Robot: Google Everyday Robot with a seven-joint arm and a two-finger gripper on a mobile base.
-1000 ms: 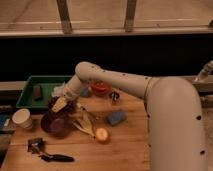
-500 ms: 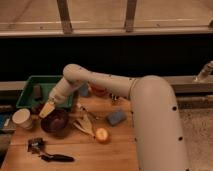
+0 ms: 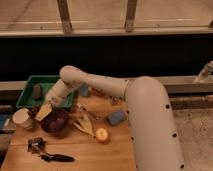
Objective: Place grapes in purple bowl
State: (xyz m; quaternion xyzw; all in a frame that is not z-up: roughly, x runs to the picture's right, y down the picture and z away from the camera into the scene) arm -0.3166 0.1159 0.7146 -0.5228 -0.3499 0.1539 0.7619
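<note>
Grapes cannot be made out for certain; a dark mass is seen between the paper cup and the purple bowl [image 3: 55, 121], possibly the bunch. The gripper [image 3: 43, 112] has been swung leftward within the last second and is now poised at the bowl's left rim, beside the paper cup [image 3: 22, 119]. Whether anything is grasped cannot be told. A dark object is held in the green bin [image 3: 37, 91].

The gripper [image 3: 44, 112] is at the left of the wooden surface [image 3: 95, 155]. Behind is a dark wall [image 3: 125, 55], above it bright windows [image 3: 95, 12] with metal posts [image 3: 64, 15].
</note>
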